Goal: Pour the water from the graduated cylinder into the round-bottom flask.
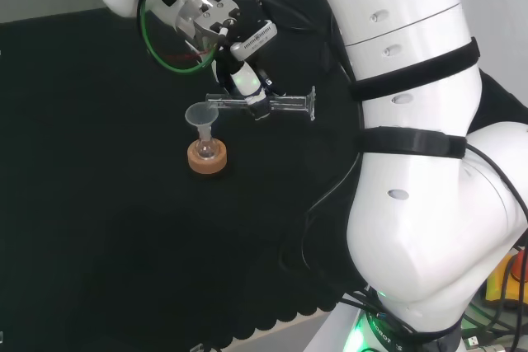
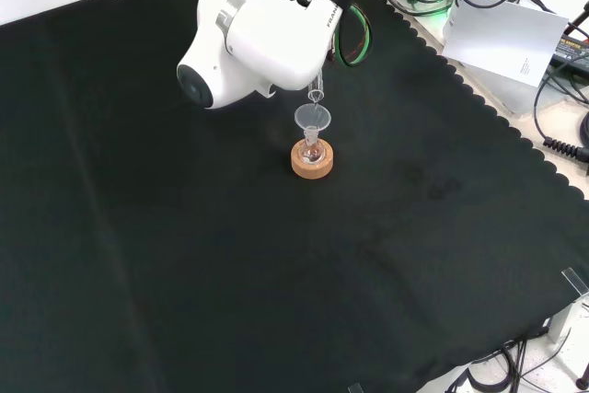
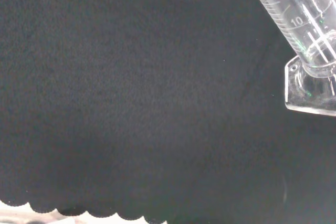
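Holding the graduated cylinder (image 1: 272, 105) near-horizontal, robot hand (image 1: 245, 82) curled round it, mouth over the funnel (image 1: 203, 114) in the round-bottom flask (image 1: 207, 150) at head view centre-left. Could overshoot the funnel, wetting the counter (image 1: 99, 228), or nudge the flask off its cork ring (image 1: 208, 162).

The measuring cylinder (image 3: 294, 14) carries a printed scale of short lines with a two-digit number beside one of the longer marks. In the front view, dark lettering runs along the white arm link (image 2: 276, 39), and a white sheet of paper (image 2: 502, 39) bears small print, too small to read.
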### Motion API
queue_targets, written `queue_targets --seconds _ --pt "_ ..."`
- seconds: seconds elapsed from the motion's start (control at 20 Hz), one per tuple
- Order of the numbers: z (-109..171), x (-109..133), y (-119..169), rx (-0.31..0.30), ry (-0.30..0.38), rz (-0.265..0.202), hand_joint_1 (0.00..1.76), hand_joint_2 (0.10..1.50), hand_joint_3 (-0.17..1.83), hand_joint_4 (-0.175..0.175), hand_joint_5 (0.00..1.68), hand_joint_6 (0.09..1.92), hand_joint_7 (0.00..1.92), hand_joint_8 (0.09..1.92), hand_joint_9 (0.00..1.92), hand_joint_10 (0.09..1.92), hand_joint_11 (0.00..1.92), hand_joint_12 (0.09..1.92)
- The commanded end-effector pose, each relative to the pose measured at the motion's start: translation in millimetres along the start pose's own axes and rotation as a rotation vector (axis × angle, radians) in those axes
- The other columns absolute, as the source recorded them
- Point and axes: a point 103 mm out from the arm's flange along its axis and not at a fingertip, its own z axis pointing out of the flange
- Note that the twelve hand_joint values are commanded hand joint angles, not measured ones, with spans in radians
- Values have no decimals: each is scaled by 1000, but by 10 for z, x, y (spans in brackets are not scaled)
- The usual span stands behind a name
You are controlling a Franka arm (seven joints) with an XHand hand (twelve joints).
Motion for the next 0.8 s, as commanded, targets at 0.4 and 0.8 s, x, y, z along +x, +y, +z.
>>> queue_targets --seconds 0.4,0.8 --pt "4 -11 -15 21 -17 30 1366 1137 -6 -118 975 789 936 1129 1403 255 1153 722" --pt "-19 -23 -21 25 -21 34 1366 1136 -6 -117 976 789 938 1127 1402 256 1151 718"
